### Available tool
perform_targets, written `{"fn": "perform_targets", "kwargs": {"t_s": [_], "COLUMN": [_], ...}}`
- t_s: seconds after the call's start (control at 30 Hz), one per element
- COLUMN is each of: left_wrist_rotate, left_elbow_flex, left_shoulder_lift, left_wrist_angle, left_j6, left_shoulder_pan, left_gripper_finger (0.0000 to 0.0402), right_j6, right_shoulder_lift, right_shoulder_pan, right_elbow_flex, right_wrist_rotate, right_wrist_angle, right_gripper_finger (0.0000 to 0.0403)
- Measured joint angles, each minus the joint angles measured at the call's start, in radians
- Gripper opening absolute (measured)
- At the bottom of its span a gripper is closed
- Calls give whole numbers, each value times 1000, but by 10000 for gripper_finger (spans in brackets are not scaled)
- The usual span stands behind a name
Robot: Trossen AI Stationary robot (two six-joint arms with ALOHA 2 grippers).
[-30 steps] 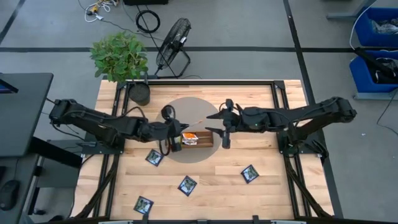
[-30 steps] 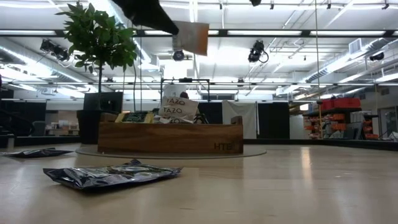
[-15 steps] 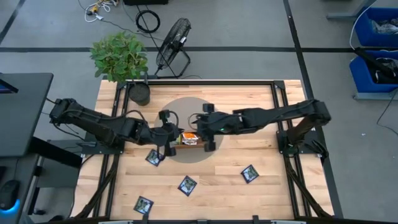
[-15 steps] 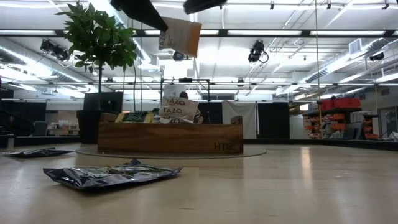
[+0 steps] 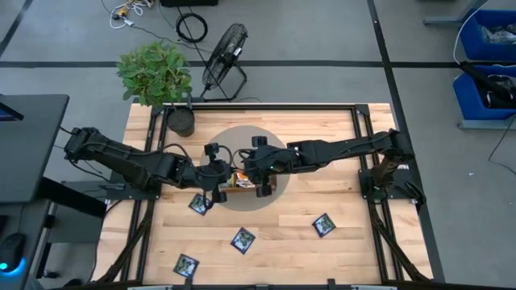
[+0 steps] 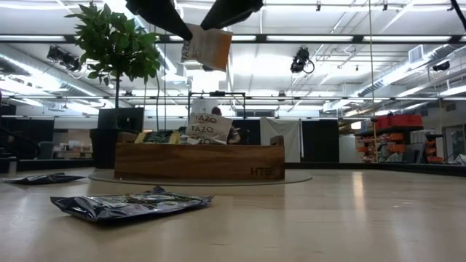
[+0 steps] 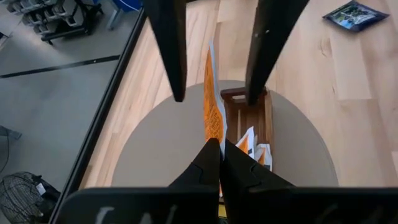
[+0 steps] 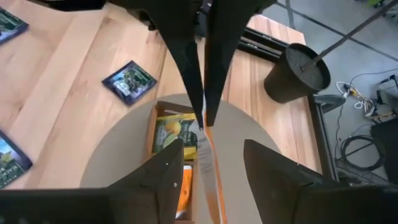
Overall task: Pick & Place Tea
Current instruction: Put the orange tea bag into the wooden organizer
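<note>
Nearest my low camera, a dark navy sachet (image 6: 131,205) lies crumpled on the bench (image 6: 328,218) by the front edge, with a second dark one (image 6: 44,178) further back toward the left edge. From above I count four dark sachets on the front half of the bench: one near the front-left corner (image 5: 186,264), one at mid-front (image 5: 243,239), one toward the right (image 5: 323,225), and one just beside the round grey mat (image 5: 199,204).

On that mat (image 5: 242,141), around mid-bench, sits the long wooden tray (image 6: 198,161), with yellow-green and white sachets (image 6: 206,128) standing in it.

Above the tray, my left hand (image 7: 219,149) is clamped on an orange-and-white sachet (image 6: 206,48), holding it edge-up in the air (well clear of the tray). My right hand (image 8: 208,158) meets it from the other side, its fingers (image 8: 165,177) apart and straddling the same sachet; I cannot tell whether they touch it.

In the bench's far-left corner stands a potted plant (image 5: 157,76), and past the bench a floor fan (image 5: 224,56).
</note>
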Motion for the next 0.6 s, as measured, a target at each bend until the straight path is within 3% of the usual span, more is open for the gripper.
{"fn": "perform_targets", "kwargs": {"t_s": [0.33,0.6], "left_wrist_rotate": [0,-28], "left_elbow_flex": [0,0], "left_shoulder_lift": [0,0], "left_wrist_angle": [1,3], "left_j6": [3,12], "left_shoulder_pan": [0,1], "left_gripper_finger": [1,1], "right_j6": [1,-5], "right_shoulder_lift": [0,0], "right_shoulder_pan": [-21,-22], "right_elbow_flex": [0,0], "right_wrist_rotate": [-6,-61], "right_wrist_angle": [-8,-17], "right_gripper_finger": [170,93]}}
